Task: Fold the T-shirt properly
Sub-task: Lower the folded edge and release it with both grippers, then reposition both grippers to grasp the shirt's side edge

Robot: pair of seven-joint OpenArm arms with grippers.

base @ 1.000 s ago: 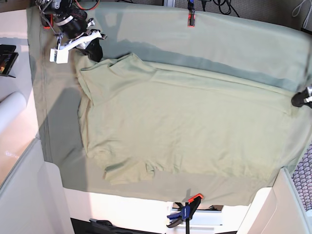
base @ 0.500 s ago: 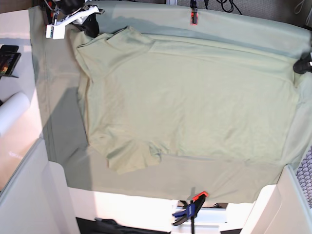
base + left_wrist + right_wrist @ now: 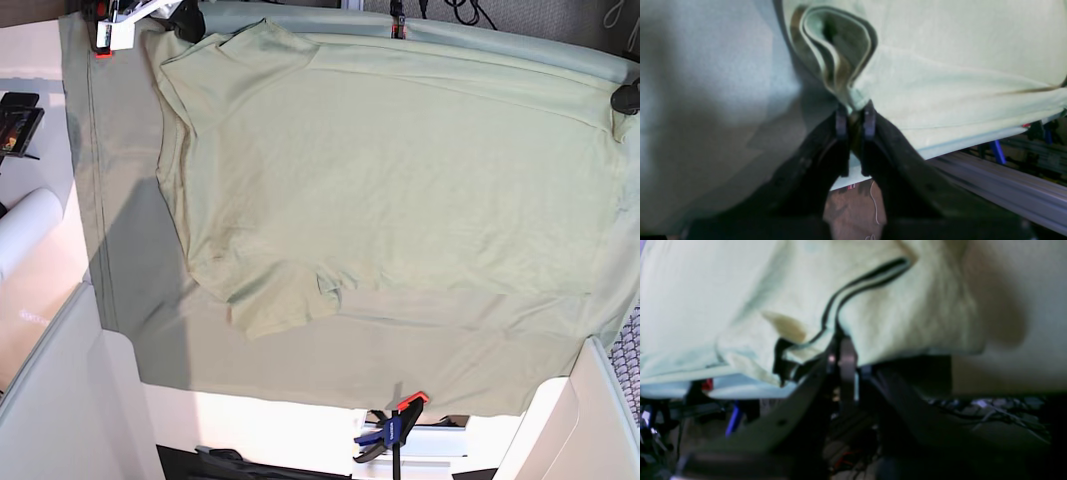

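The left gripper (image 3: 855, 115) pinches a bunched, layered edge of the T-shirt (image 3: 940, 66) between nearly closed jaws; the right gripper (image 3: 841, 353) is clamped tight on another edge of the same shirt, beside a dark seam line; in the base view the two grippers sit at the far corners of the worktop (image 3: 300, 405), the shirt (image 3: 400, 180) spread between them over the grey-green table cloth (image 3: 125, 200); a sleeve lies folded near the front; a blue and orange clamp (image 3: 390, 430) grips the front edge.
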